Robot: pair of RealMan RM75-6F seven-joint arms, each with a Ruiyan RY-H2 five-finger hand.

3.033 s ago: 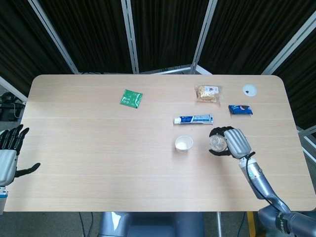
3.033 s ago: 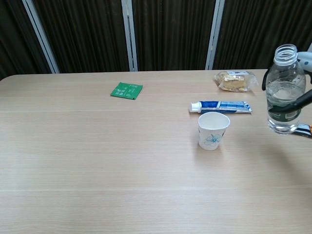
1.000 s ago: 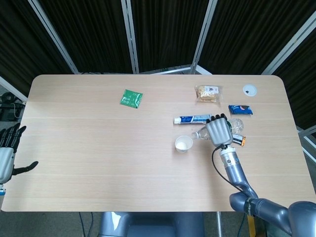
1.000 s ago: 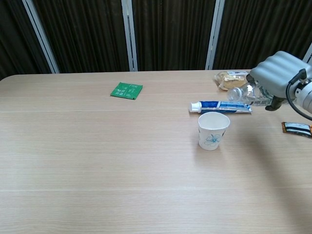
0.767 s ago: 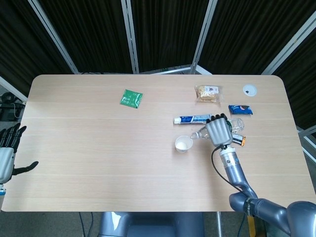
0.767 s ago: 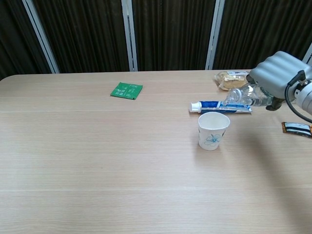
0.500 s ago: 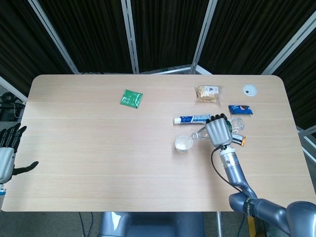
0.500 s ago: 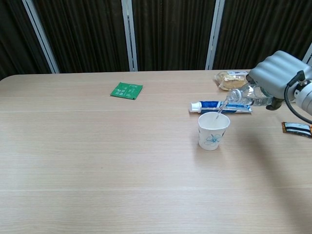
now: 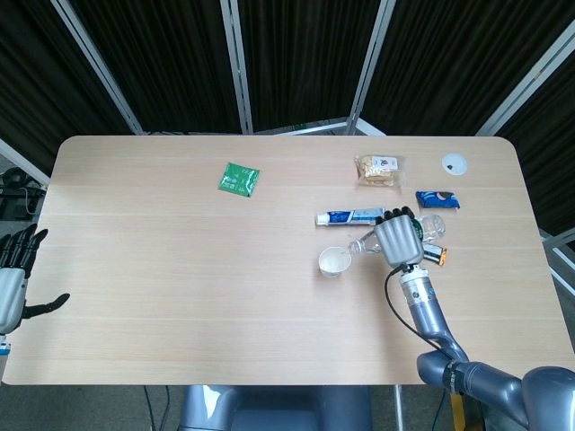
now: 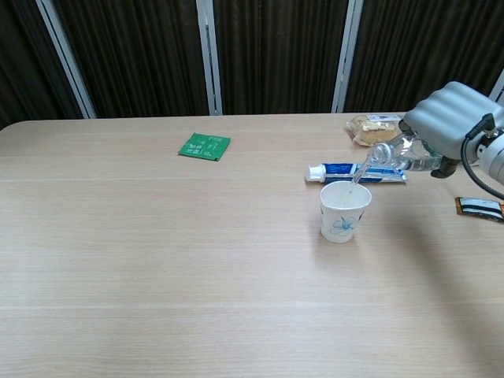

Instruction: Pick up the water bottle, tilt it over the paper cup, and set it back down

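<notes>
head view: right hand (image 9: 399, 241) wraps the water bottle (image 9: 364, 242), laid near-horizontal so its mouth reaches the paper cup (image 9: 333, 261). left hand (image 9: 13, 278) idle, fingers spread, holding nothing.
chest view: thin stream falls from water bottle (image 10: 391, 155) into paper cup (image 10: 345, 211); right hand (image 10: 449, 120) grips from above.

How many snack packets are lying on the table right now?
4: a green packet at left centre, a clear cracker pack at the far right, a blue cookie pack beside it, and an orange-tipped one partly hidden behind the right hand.
</notes>
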